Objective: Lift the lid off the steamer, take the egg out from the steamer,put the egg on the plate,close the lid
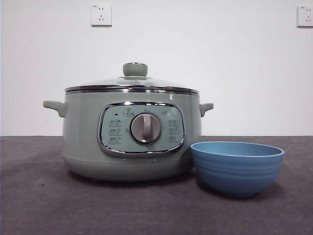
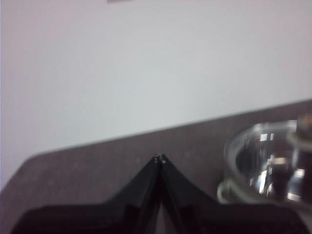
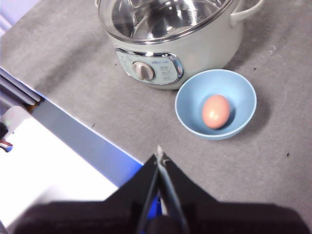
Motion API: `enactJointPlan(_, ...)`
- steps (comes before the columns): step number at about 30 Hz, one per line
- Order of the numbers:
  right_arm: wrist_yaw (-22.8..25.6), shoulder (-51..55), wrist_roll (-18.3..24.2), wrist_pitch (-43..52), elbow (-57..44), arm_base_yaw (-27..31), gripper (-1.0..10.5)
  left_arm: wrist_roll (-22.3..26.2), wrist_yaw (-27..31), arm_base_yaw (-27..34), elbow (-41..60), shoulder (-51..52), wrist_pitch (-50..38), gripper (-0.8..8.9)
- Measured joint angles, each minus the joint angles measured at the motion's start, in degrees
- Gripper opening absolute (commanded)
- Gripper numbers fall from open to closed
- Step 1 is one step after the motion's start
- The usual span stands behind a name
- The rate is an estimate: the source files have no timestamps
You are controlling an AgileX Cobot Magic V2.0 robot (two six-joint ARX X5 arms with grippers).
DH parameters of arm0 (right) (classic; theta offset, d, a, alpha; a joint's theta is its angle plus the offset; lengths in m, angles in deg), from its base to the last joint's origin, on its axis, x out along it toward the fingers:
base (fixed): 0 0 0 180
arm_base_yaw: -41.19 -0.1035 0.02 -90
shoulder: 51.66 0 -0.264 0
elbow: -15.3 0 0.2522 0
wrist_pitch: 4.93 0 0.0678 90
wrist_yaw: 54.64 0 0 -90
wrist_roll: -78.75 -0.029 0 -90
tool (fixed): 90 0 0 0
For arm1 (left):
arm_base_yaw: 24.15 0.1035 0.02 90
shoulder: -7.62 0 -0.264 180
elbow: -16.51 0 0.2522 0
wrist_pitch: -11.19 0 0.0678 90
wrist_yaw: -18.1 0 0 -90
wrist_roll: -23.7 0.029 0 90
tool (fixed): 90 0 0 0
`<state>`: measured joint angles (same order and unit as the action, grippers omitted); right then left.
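A: What is the setting?

B: A plain white wall with two power sockets [image 1: 100,14] high up, and below it a desk [image 1: 44,200] covered in dark grey cloth.

A: Where is the steamer?

B: The steamer [image 1: 128,132] stands on the desk left of centre in the front view, its dial [image 1: 145,128] and chrome-framed panel facing the camera, one handle out at each side.

A: And the lid?

B: The lid [image 1: 133,82] sits closed on the steamer's rim, level, with the green knob [image 1: 135,69] upright on top. From the right wrist view the shiny metal inside of the pot shows through the glass.

A: The plate?

B: The plate [image 1: 237,167] is on the desk just beside the steamer, at its front right, seemingly close to touching its base. The egg [image 3: 216,111] lies in the middle of it, brown and whole; the front view hides it behind the blue wall.

A: And the arms?

B: Neither shows in the front view. The left tool [image 2: 160,159] is pressed together, tips meeting, holding nothing, over the desk with the lid's glass edge off to one side. The right tool [image 3: 160,157] is also pressed together and empty, high above the desk, well apart from the plate and steamer.
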<state>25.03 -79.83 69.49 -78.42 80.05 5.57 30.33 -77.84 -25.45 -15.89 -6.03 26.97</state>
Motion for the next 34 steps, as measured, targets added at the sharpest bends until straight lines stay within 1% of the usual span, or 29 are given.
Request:
enactJointPlan(6, 0.0, 0.0, 0.0, 0.0, 0.0, 0.0, 0.0, 0.0, 1.4, 1.7, 8.2, 6.7, -0.5, -0.03)
enactJointPlan(12, 0.0, 0.0, 0.0, 0.0, 0.0, 0.0, 0.0, -0.4, 3.9, 1.9, 14.0, 8.8, -0.3, -0.03)
enactJointPlan(17, 0.0, 0.0, 0.0, 0.0, 0.0, 0.0, 0.0, -2.1, 4.0, 1.9, 17.3, 11.3, -0.2, -0.03)
enactJointPlan(20, 0.0, 0.0, 0.0, 0.0, 0.0, 0.0, 0.0, -2.9, 4.1, 1.9, 17.7, 13.1, 3.6, -0.03)
enactJointPlan(26, 0.0, 0.0, 0.0, 0.0, 0.0, 0.0, 0.0, -4.0, 4.1, 1.9, 17.7, 13.4, 7.3, -0.03)
enactJointPlan(34, 0.0, 0.0, 0.0, 0.0, 0.0, 0.0, 0.0, -4.7, 4.1, 1.9, 17.7, 13.4, 7.6, -0.03)
